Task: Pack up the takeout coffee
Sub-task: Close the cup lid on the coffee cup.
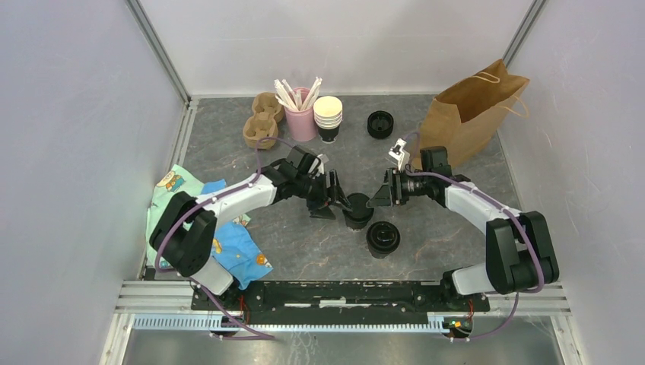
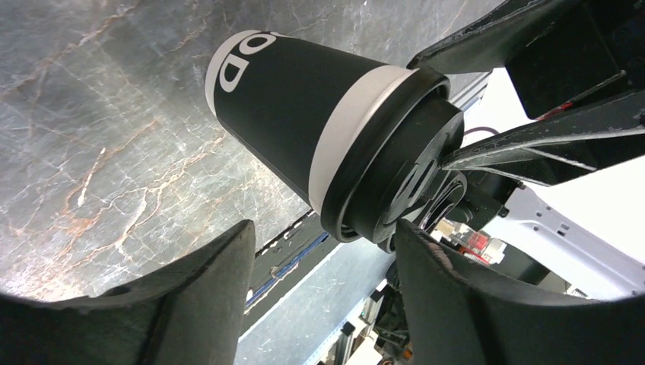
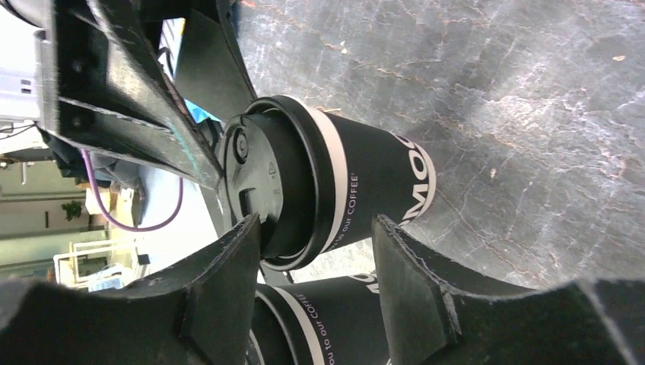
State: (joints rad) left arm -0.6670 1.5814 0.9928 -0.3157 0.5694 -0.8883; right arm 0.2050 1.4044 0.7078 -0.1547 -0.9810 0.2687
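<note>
takeout coffee [image 1: 357, 213] upright, between left tool [image 1: 338, 201] and right tool [image 1: 376, 198], both tools released

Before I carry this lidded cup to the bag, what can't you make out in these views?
- Brown paper bag: inside not fully seen; top view shows only outer walls, open mouth and part of the inner wall.
- Small black lidded paper cup: left pincer and right pincer overhang it in the top view; lid's far rim hidden in wrist views.
- Second black lidded cup: right wrist view, cut off by the bottom edge.
</note>
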